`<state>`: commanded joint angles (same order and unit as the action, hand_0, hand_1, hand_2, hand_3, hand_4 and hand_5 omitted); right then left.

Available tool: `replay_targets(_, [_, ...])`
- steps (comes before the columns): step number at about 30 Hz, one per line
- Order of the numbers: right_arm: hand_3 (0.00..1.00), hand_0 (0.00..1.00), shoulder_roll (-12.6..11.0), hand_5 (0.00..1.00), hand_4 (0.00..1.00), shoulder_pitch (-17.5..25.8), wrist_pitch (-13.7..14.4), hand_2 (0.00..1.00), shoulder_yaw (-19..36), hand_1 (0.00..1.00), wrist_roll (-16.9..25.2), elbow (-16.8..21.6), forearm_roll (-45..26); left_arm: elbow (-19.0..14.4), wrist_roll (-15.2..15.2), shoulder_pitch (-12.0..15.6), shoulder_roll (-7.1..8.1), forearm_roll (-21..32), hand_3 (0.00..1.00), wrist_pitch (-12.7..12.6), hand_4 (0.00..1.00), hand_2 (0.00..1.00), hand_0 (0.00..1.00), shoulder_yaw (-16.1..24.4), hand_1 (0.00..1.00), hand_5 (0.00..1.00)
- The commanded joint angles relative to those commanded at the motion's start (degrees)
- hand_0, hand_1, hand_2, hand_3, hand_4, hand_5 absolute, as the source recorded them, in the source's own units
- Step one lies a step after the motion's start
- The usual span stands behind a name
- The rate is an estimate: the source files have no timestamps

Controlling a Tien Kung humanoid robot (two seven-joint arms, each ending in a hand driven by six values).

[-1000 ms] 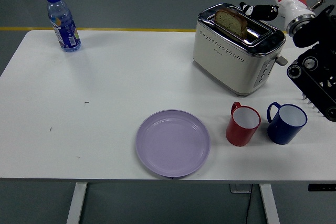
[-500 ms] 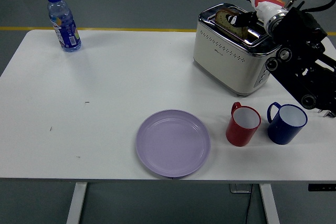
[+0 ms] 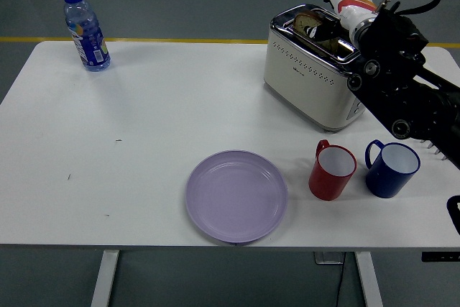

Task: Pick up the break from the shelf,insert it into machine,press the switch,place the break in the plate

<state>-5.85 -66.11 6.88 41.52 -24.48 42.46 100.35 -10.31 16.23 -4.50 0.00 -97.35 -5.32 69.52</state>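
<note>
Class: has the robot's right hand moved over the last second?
Yes. The right hand moved left, from beyond the toaster to over its slot and the bread.

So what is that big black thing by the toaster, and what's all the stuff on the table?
That black thing is a robot's right arm. The picture comes from a camera up high on the robot, looking down over a white table, so the arm reaches in from the right side. Its hand is at the top of the toaster, right where a slice of bread pokes out of the slot. The hand covers part of the bread, so I can't tell if the fingers are gripping it. The robot's other arm isn't in the picture. Also on the table: a purple plate near the front, with nothing on it, a red cup and a blue cup side by side, and a water bottle far off in the back left corner.
</note>
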Motion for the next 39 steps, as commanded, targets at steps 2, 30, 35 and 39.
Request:
replay_targets(2, [0.833,0.767,0.7,0.318,0.772,-0.6,-0.1,0.789,-0.5,0.738,0.0,-1.2,-0.2,0.0,0.0,0.0,0.00,-0.1,0.561,0.0,0.311,0.417,0.601,0.1,0.445,0.937])
replay_targets(30, [0.680,0.442,5.9,0.319,0.762,-7.8,-2.0,0.523,-5.4,0.486,-1.5,-16.3,1.2,0.0,-0.1,-0.7,0.00,-0.4,0.557,-1.2,0.316,0.400,0.597,-0.4,0.431,0.928])
replay_targets(35, [0.659,0.390,5.9,0.305,0.754,-8.1,-2.2,0.494,-6.2,0.450,-1.3,-17.7,0.1,0.0,-0.1,-0.8,0.00,-0.8,0.557,-1.3,0.317,0.398,0.596,-0.3,0.431,0.930])
replay_targets(39, [0.631,0.365,5.9,0.298,0.741,-8.1,-2.2,0.473,-6.9,0.418,-1.1,-17.7,-1.5,0.0,-0.2,-0.9,0.00,-1.2,0.557,-1.4,0.316,0.392,0.595,0.0,0.426,0.927])
